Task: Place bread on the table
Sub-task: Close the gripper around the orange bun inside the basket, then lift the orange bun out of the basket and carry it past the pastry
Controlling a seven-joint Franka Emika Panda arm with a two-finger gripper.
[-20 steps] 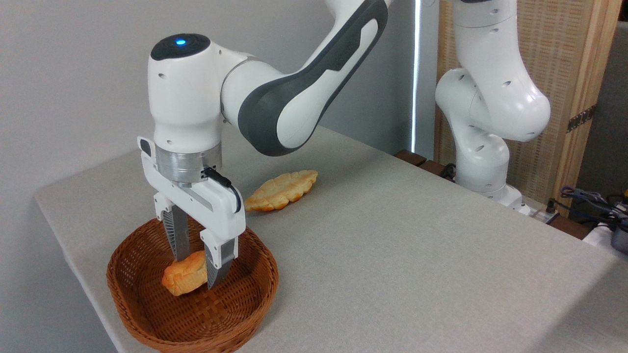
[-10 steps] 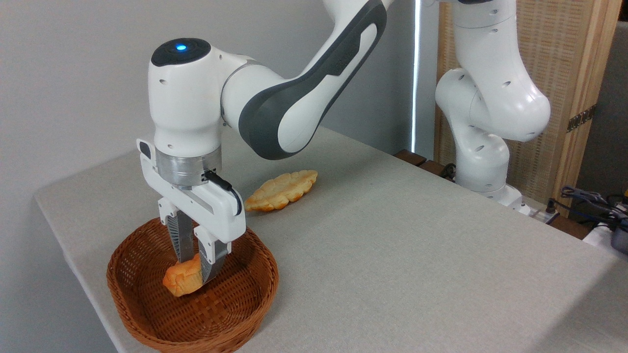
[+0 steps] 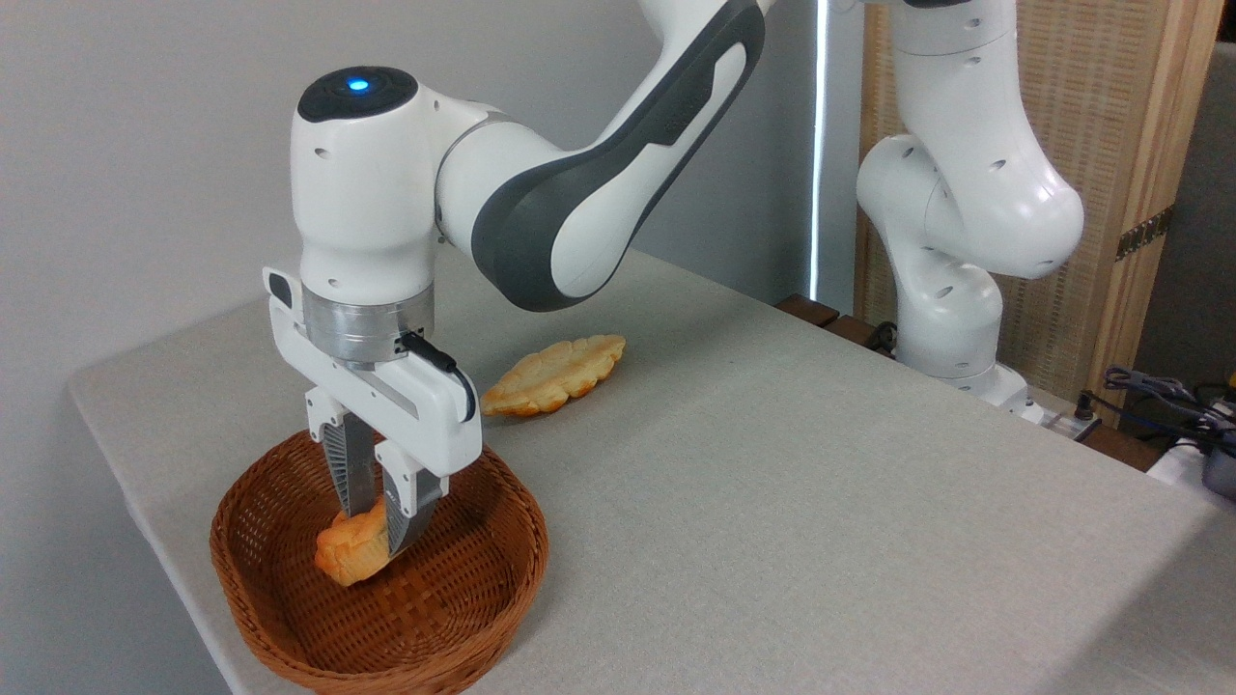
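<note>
Since 1 s ago the 2 fingers have been drawn together from a wide stance to a narrower one, and the wrist has been kept at about the same height since 0.5 s ago. At this moment the end effector [image 3: 377, 516] is seen closing on the bread [image 3: 350, 550], which is being pinched at its right end while the rest juts out to the left and slightly down. Such an off-centre hold was probably dictated by how the bun lay when the fingers came straight down on it. The fingers point vertically, a pose that lets them be passed inside the basket [image 3: 290, 618] without the woven wall being struck. The bread is still within the basket, low over the woven floor; whether it has been lifted clear or still rests there cannot be told. The step in hand is judged to be the closing of the grip, so the task is only begun. Next, the bun must be carried above the rim before any sideways travel, and because it is held by 1 end it may swing or slip. Beyond the basket, bare tabletop [image 3: 772, 483] is available on the right. A flat pastry [image 3: 555, 375] lies further back, close to the basket, and should be left where it is.
</note>
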